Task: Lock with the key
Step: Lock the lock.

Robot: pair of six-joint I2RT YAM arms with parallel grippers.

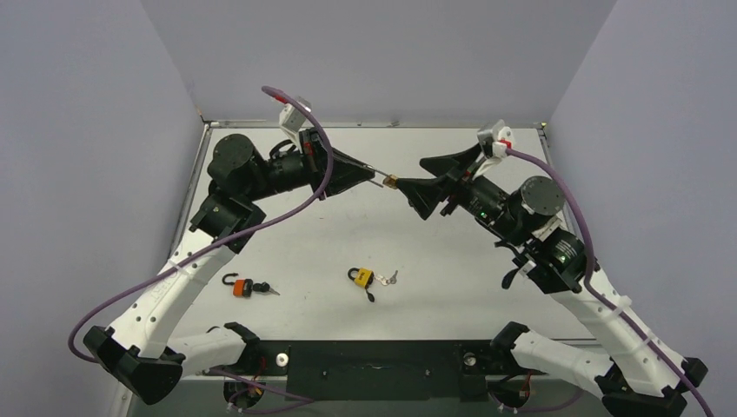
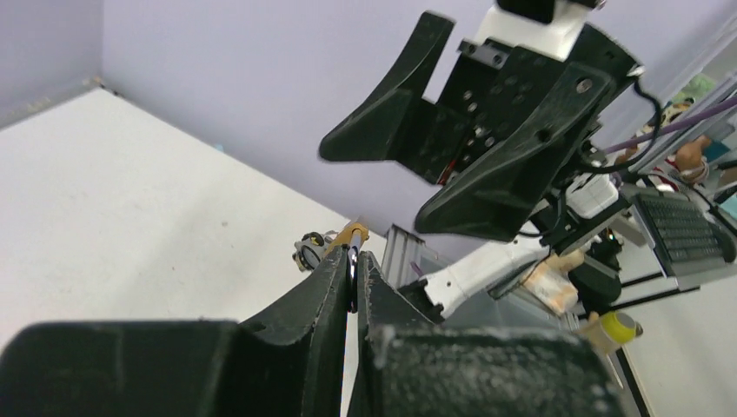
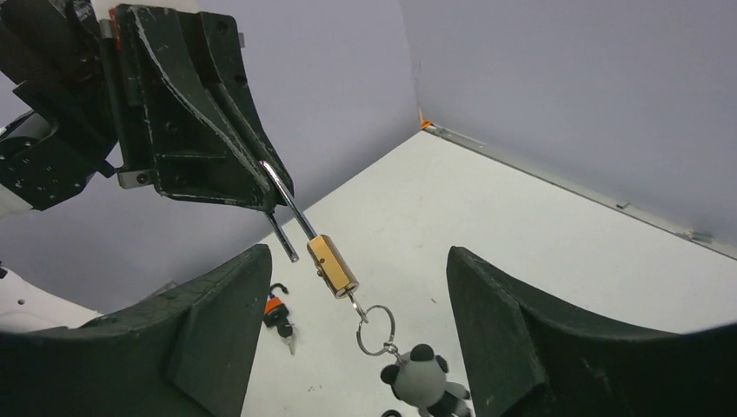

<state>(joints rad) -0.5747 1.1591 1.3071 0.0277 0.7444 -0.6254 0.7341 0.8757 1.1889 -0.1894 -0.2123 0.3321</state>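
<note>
Two claws faced midair: left claw (image 3: 276, 198) pinched the shackle (image 3: 291, 204) of the padlock (image 3: 333, 265) just beyond its tips; right claw (image 3: 356, 261) stood spread around the key (image 3: 351, 297), probably next to grip and turn it.

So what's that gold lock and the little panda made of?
The lock looks like brass: yellow, shiny metal. Its long bar looks like steel, silvery and glossy. The panda seems plastic or rubber, smooth and matte, though I can't be sure.
</note>
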